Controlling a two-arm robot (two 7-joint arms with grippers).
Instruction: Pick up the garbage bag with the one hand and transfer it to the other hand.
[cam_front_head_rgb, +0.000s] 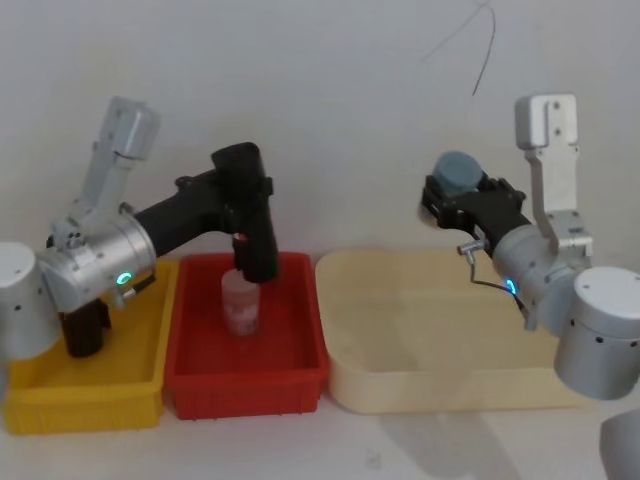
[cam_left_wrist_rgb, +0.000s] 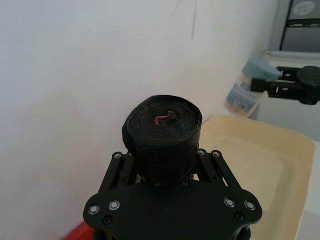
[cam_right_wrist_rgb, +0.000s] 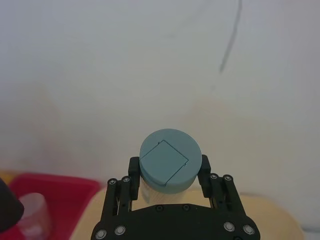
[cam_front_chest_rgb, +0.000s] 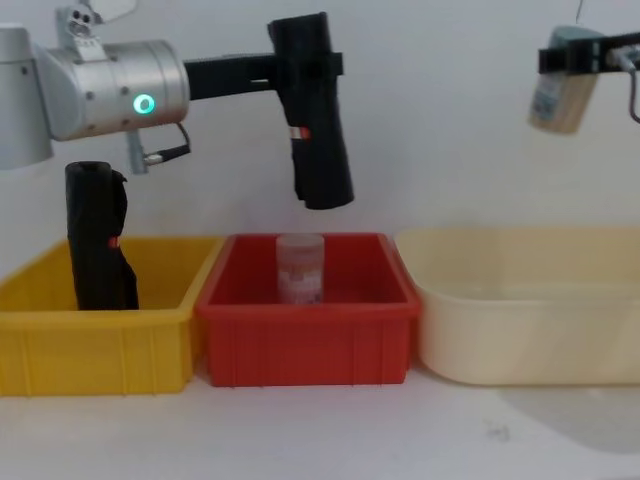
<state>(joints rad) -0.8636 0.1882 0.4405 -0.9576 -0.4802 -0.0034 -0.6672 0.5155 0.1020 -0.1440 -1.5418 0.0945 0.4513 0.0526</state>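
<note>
The left pincer (cam_front_chest_rgb: 305, 65) is clamped across the upper part of the garbage bag (cam_front_chest_rgb: 320, 150). It holds the roll in the air, nearly upright with the lower end tilted slightly to the right, above the red bin (cam_front_chest_rgb: 305, 340). From the side, the chest view shows the roll's bottom clear of the small clear jar (cam_front_chest_rgb: 300, 268) standing in that bin. It also shows a red-and-white label (cam_front_chest_rgb: 300, 132) on the roll just below the grip. The left wrist view looks onto the roll's end, where a thin red curl sits at the centre, with black fingers (cam_left_wrist_rgb: 212, 165) pressed against both sides.

The right pincer (cam_front_head_rgb: 455, 190) grips a blue-lidded jar (cam_front_head_rgb: 458, 172) high over the cream tub (cam_front_chest_rgb: 530, 340). Its wrist view shows the lid's square flap between the closed fingers. A second black roll (cam_front_chest_rgb: 97, 240) stands in the yellow bin (cam_front_chest_rgb: 90, 350). All three containers sit side by side on the white worktop (cam_front_chest_rgb: 300, 430).
</note>
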